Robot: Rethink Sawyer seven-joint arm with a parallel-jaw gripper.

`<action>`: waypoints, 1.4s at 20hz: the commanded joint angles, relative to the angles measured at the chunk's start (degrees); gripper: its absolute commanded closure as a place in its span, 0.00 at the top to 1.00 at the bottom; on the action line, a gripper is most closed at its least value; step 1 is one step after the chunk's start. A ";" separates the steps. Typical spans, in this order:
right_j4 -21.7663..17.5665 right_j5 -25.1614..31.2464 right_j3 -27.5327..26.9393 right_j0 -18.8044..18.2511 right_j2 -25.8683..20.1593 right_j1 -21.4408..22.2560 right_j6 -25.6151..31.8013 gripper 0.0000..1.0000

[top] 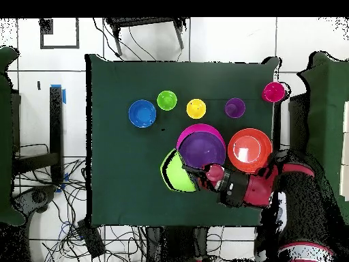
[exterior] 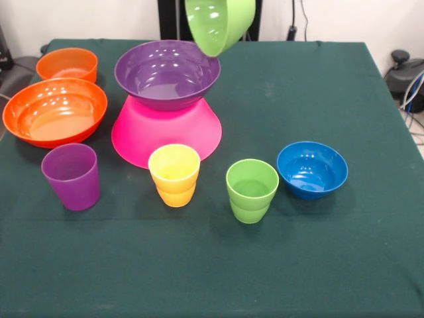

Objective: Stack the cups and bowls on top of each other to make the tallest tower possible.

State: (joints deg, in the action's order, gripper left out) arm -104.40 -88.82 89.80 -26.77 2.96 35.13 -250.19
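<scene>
The tower is an inverted pink bowl (exterior: pixel 165 136) with a purple bowl (exterior: pixel 165 73) upright on it. The lime green bowl (exterior: pixel 220 23) hangs tilted in the air just beside and above the purple bowl's rim. In the overhead view my gripper (top: pixel 202 171) is shut on the lime green bowl (top: pixel 174 172) at its rim; the front view hides the gripper. The purple cup (exterior: pixel 71 175), yellow cup (exterior: pixel 174 174) and green cup (exterior: pixel 252 190) stand in a row in front. The blue bowl (exterior: pixel 312 169) sits beside the green cup. The pink cup (top: pixel 273 91) shows only overhead, at the table's corner.
The large orange bowl (exterior: pixel 54 111) and the small orange bowl (exterior: pixel 66 64) sit left of the tower in the front view. My arm (top: pixel 249 187) reaches over the table edge and covers the small orange bowl overhead. Cables and furniture surround the green table (exterior: pixel 318 265).
</scene>
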 commanded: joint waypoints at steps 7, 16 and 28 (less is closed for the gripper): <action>2.46 -9.99 -8.19 7.16 9.07 -5.26 -20.77 0.00; 7.15 -21.89 -14.50 11.31 19.60 -15.60 -21.21 0.00; 16.73 -35.45 -23.36 14.84 33.90 -31.06 -21.74 0.00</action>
State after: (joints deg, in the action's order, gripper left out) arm -93.03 -120.70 74.32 -14.12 33.37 13.26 -250.19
